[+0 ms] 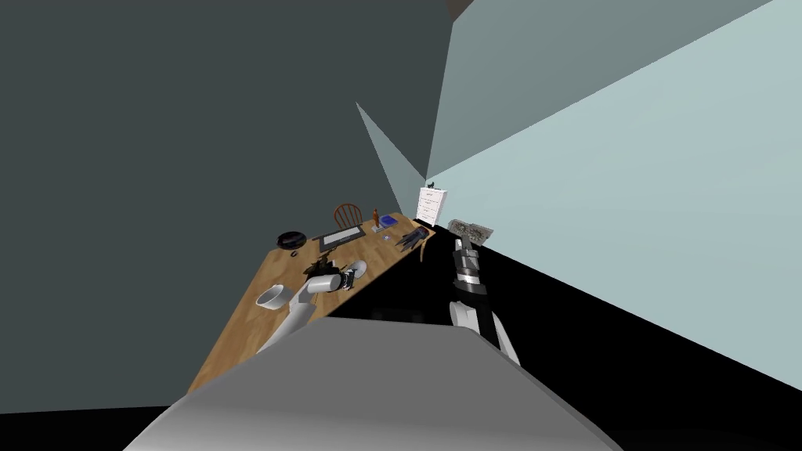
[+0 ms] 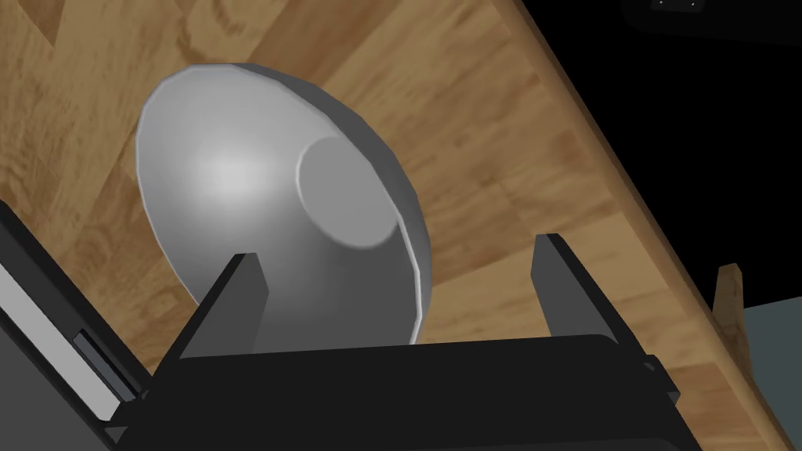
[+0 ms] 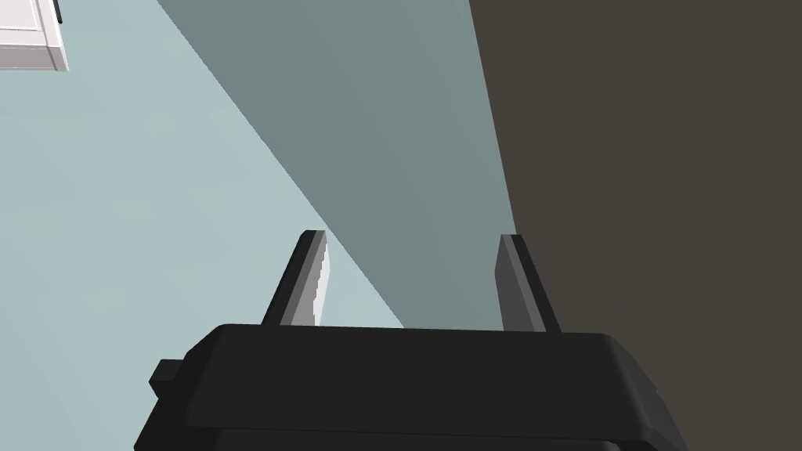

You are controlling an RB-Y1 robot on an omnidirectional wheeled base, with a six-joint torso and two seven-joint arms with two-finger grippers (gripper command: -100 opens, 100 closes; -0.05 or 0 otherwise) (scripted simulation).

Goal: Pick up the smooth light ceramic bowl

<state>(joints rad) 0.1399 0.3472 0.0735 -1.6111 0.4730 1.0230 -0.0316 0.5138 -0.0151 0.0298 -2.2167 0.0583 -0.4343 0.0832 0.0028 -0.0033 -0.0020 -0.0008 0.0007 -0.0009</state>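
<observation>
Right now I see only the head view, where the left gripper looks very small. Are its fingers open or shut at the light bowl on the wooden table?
Observer: Open; the left wrist view shows the left gripper with both fingers spread apart.
Operator: Where is the bowl relative to them?
Observer: The rim of the smooth light grey bowl lies between them: one finger in front of the bowl, the other over the brown wooden table.
Operator: And the right gripper?
Observer: The right gripper is open too, holding nothing.
</observation>
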